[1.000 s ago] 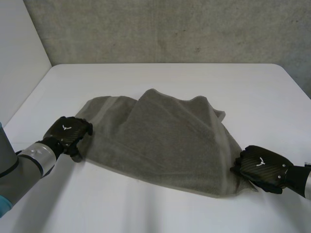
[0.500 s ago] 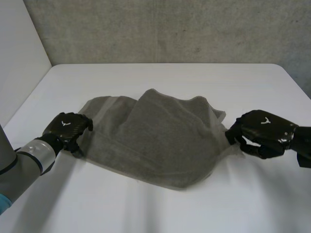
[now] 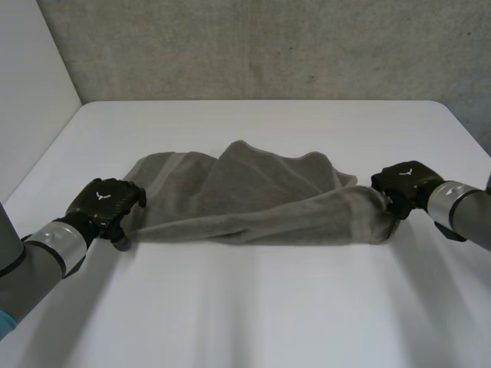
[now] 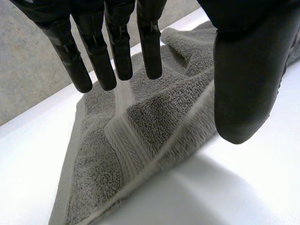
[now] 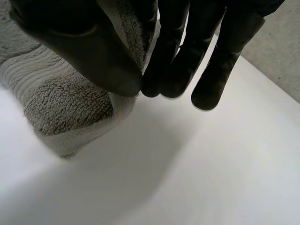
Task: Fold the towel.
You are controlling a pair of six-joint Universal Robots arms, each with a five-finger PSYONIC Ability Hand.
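White bench (image 3: 253, 314) before a rough grey concrete wall (image 3: 268, 46), seen from the head. Stretched across the middle in a long bunch, peaked toward the wall: grey terry towel (image 3: 253, 203). Black left hand (image 3: 109, 208) knuckles-up at the towel's left end, forearm low over the bench. Black right hand (image 3: 400, 186) at the right end, wrist turned inward. Small white mark (image 3: 102, 200) on the back of each hand, too small to read.

From the left wrist: fingers (image 4: 117, 47) straight and slightly spread, thumb held apart, a band-woven corner of the towel (image 4: 136, 140) flat beneath, ungripped.

From the right wrist: thumb pressed toward fingers (image 5: 173, 61), pinching a fold of the towel (image 5: 65, 103), the bunched end hanging from the pinch.
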